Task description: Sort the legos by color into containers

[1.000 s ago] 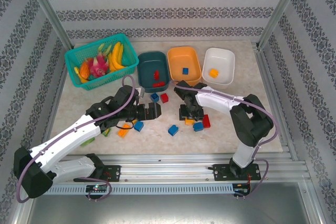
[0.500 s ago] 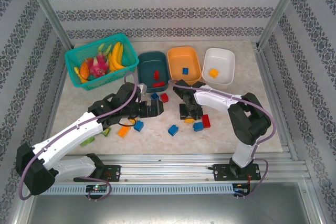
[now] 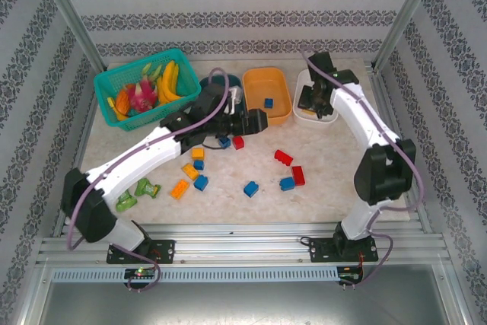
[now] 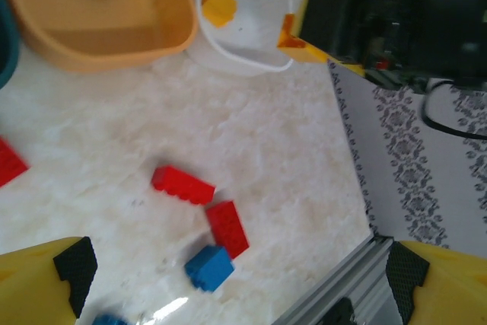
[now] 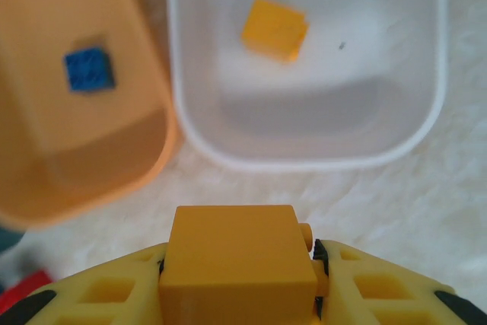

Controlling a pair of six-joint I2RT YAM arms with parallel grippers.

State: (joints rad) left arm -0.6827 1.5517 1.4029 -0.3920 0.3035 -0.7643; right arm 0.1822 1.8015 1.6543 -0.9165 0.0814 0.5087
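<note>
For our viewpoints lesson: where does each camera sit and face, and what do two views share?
Top: above and behind, looking down on the table; both arms show.
Left wrist: faces down past the open left gripper at bricks.
Right wrist: looks past the right gripper, holding a yellow brick, into the white tub.
Both wrist views share that tub.

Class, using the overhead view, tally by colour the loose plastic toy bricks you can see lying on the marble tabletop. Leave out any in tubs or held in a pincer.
Red plastic bricks: 3
Blue plastic bricks: 5
Orange-yellow plastic bricks: 3
Total: 11
</note>
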